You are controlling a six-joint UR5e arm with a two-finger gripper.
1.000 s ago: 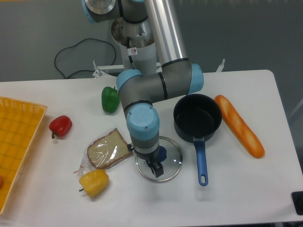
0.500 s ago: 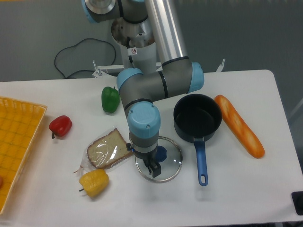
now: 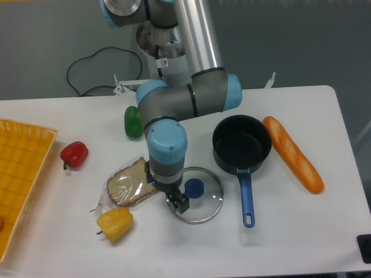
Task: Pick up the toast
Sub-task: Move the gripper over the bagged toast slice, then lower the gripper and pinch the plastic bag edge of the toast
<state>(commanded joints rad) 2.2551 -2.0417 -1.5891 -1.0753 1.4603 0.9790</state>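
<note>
The toast (image 3: 128, 186), a tan slice with a darker crust in crinkly clear wrap, lies flat on the white table left of centre. My gripper (image 3: 178, 203) points down just right of the toast, over the left rim of a glass lid (image 3: 206, 204). The wrist hides most of the fingers, so only a dark tip shows and I cannot make out the gap between them. Nothing is visibly held.
A yellow pepper (image 3: 115, 223) sits right below the toast. A red pepper (image 3: 74, 154) and a green pepper (image 3: 132, 121) lie to the left and behind. A dark pot (image 3: 242, 145) with a blue handle, an orange baguette (image 3: 293, 153) and a yellow basket (image 3: 17, 174) are also on the table.
The arm's wrist and gripper have shifted left, from over the lid's centre to its left rim, closer to the toast. The toast has not moved.
</note>
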